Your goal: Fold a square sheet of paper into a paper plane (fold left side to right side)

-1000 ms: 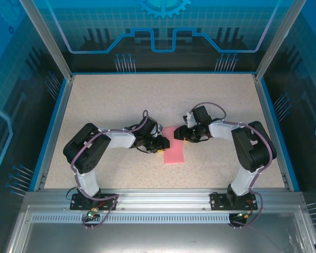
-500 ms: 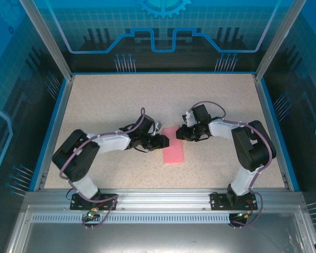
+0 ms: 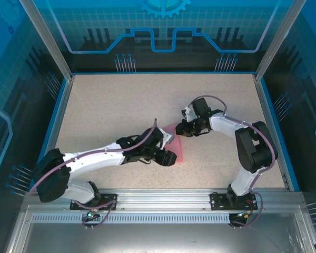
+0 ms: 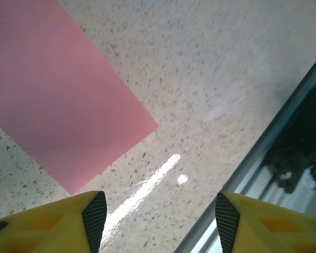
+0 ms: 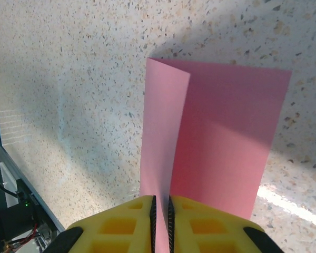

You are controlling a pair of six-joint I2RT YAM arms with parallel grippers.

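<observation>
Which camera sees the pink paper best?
The right wrist view: the pink paper shows its fold, one flap raised and pinched by the right gripper. The left wrist view shows a flat corner; in the top external view a small sliver peeks out.

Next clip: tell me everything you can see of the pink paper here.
The pink paper is thin, plain and smooth, partly folded: one part lies flat on the speckled table, the other flap stands up along a straight crease. The right gripper is shut on that raised flap's edge. The open left gripper hovers by a flat corner, no contact visible.
</observation>
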